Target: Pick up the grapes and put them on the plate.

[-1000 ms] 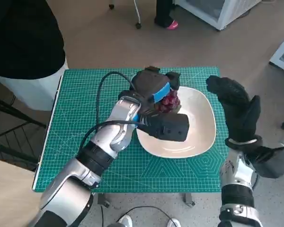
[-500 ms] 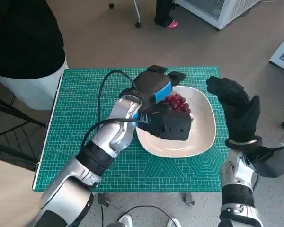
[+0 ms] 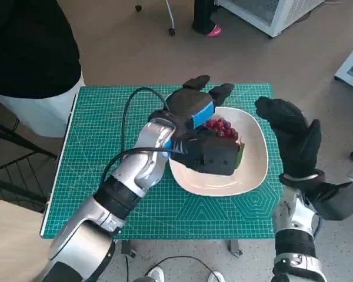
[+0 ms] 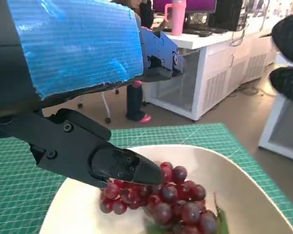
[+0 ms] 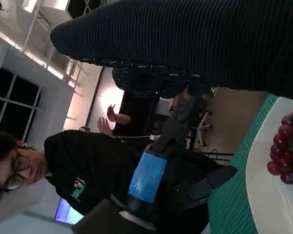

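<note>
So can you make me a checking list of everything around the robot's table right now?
Surface: green cutting mat covers the small table.
Job's things: grapes lie on the white plate; a bit of green leaf or stem shows beside them.
Clutter: nothing seen.
Robot hands: left robot hand is over the plate's far edge, fingers spread, one fingertip close above the grapes, holding nothing. Right robot hand is raised beside the plate, holding nothing.
Cables: a black cable loops over the mat to the left arm.
Surroundings: a person in black is at the table's far left corner; white cabinets stand on the floor beyond.
</note>
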Action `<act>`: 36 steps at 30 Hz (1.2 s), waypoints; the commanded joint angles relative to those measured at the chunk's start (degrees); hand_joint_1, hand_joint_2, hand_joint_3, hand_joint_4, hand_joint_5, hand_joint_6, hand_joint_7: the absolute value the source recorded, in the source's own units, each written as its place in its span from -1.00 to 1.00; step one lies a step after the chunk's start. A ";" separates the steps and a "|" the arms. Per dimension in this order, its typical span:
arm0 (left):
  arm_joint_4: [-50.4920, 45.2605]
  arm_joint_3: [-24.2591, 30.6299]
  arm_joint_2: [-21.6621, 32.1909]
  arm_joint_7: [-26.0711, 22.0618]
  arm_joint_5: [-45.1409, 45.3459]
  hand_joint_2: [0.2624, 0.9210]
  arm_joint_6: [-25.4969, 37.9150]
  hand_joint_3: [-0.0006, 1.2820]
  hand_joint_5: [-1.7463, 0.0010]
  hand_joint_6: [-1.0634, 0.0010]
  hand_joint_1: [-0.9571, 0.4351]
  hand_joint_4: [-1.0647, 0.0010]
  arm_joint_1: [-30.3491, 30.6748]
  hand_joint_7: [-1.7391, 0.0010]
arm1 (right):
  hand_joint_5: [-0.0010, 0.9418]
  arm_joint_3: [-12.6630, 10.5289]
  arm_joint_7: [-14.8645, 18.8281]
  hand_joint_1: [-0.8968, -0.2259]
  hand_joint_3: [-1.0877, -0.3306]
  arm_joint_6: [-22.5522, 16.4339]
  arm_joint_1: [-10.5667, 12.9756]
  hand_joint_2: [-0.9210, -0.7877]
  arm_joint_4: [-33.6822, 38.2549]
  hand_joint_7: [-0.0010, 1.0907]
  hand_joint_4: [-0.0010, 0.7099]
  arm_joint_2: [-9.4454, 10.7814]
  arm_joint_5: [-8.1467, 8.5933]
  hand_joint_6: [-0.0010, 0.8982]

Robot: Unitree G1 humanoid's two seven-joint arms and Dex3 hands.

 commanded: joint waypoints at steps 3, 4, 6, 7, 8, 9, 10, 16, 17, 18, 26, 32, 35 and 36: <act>-4.04 0.64 2.16 -0.18 -0.19 1.00 -0.19 -0.92 1.00 0.61 -0.53 0.82 2.41 1.00 | -1.00 0.15 -0.14 0.11 0.34 -0.06 0.33 -1.00 1.08 -0.99 0.06 0.15 -0.40 0.04; -5.03 0.87 2.75 -0.53 -0.29 1.00 -0.18 -0.92 1.00 0.60 -0.54 0.82 2.96 0.99 | -1.00 0.13 -0.06 0.11 0.34 -0.01 0.27 -1.00 1.20 -0.99 0.06 0.13 -0.34 0.04; -7.38 1.44 4.14 -1.55 -0.58 1.00 0.02 -0.92 1.00 0.60 -0.54 0.82 4.25 0.99 | -1.00 0.10 0.06 0.11 0.34 0.09 0.17 -1.00 1.38 -0.99 0.06 0.10 -0.23 0.04; -8.97 1.85 5.03 -2.33 -0.74 1.00 0.28 -0.91 1.00 0.60 -0.54 0.82 5.08 0.99 | -1.00 0.11 0.07 0.11 0.34 0.11 0.14 -1.00 1.41 -0.99 0.06 0.11 -0.21 0.04; -10.58 2.25 5.91 -3.13 -0.86 1.00 0.59 -0.91 1.00 0.60 -0.55 0.81 5.89 0.99 | -1.00 0.12 0.06 0.11 0.34 0.11 0.12 -1.00 1.41 -0.99 0.06 0.14 -0.21 0.04; -12.20 2.67 6.75 -3.95 -0.95 1.00 0.93 -0.90 1.00 0.60 -0.55 0.81 6.70 0.99 | -1.00 0.14 0.03 0.11 0.34 0.10 0.10 -1.00 1.40 -0.99 0.06 0.16 -0.22 0.04; -13.57 3.01 7.43 -4.64 -1.00 1.00 1.23 -0.89 1.00 0.60 -0.56 0.81 7.37 0.99 | -1.00 0.16 0.01 0.11 0.34 0.09 0.08 -1.00 1.38 -0.99 0.06 0.18 -0.23 0.04; -23.63 9.84 12.40 -8.03 -5.95 1.00 1.47 -0.85 0.99 0.57 -0.55 0.77 13.94 0.99 | -1.00 0.34 -0.59 0.11 0.34 -0.22 -0.22 -1.00 1.63 -0.99 0.06 0.36 -0.70 0.04; -24.41 11.44 13.01 -8.06 -7.77 1.00 0.45 -0.84 0.99 0.56 -0.54 0.76 15.02 0.98 | -1.00 0.36 -0.64 0.11 0.34 -0.25 -0.31 -1.00 1.73 -0.99 0.06 0.39 -0.74 0.04; -24.78 13.08 13.52 -7.93 -9.85 1.00 -0.95 -0.84 0.98 0.56 -0.54 0.75 16.04 0.98 | -1.00 0.38 -0.68 0.11 0.34 -0.27 -0.38 -1.00 1.82 -0.99 0.06 0.43 -0.77 0.04; -16.58 30.76 9.64 -11.40 -40.97 1.00 -22.27 -0.68 0.96 0.48 -0.49 0.61 23.78 0.97 | -1.00 0.63 -0.81 0.11 0.35 -0.53 -0.83 -1.00 2.32 -0.99 0.07 0.68 -0.93 0.04; -17.62 38.40 4.51 -17.92 -58.59 1.00 -23.04 -0.60 0.98 0.49 -0.50 0.62 28.75 0.97 | -0.99 0.81 -0.63 0.10 0.36 -0.43 -1.33 -1.00 2.78 -0.99 0.07 0.65 -0.98 0.05; -19.10 39.90 3.39 -19.72 -63.03 1.00 -22.85 -0.55 0.99 0.52 -0.48 0.73 30.80 0.98 | -0.99 0.88 -0.40 0.10 0.36 -0.23 -1.53 -1.00 2.90 -0.99 0.07 0.66 -0.89 0.05; -19.53 40.20 3.24 -20.11 -63.94 1.00 -22.84 -0.53 0.99 0.53 -0.47 0.76 31.33 0.99 | -0.99 0.92 -0.33 0.10 0.36 -0.16 -1.58 -1.00 2.90 -0.99 0.07 0.67 -0.86 0.05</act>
